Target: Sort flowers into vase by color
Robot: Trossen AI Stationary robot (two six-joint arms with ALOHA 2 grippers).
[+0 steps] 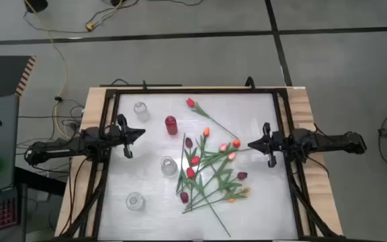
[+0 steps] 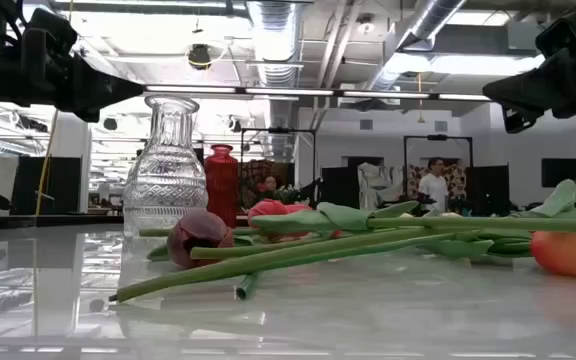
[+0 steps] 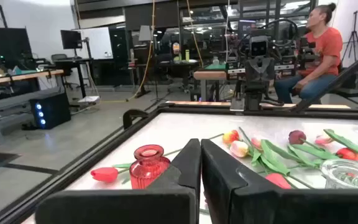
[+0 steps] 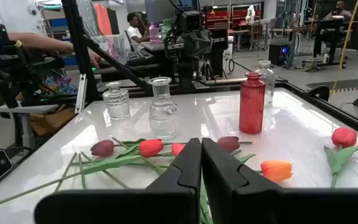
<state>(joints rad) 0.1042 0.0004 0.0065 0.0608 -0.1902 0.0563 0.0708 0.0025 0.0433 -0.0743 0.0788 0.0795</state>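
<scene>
Several artificial tulips (image 1: 210,168) with red, orange, pink and maroon heads lie in a loose pile on the white table, right of centre; one red tulip (image 1: 191,103) lies apart toward the far edge. A red vase (image 1: 171,125) and three clear glass vases (image 1: 140,110) (image 1: 168,165) (image 1: 134,200) stand left of the pile. My left gripper (image 1: 142,132) hovers shut at the table's left side, above the surface. My right gripper (image 1: 250,144) hovers shut at the right side, just beyond the pile. Neither touches anything.
A dark metal frame (image 1: 284,121) borders the table on all sides. People sit and stand in the room beyond the table, such as a person (image 3: 319,43) in an orange shirt. Bare table surface (image 1: 247,114) lies toward the far right.
</scene>
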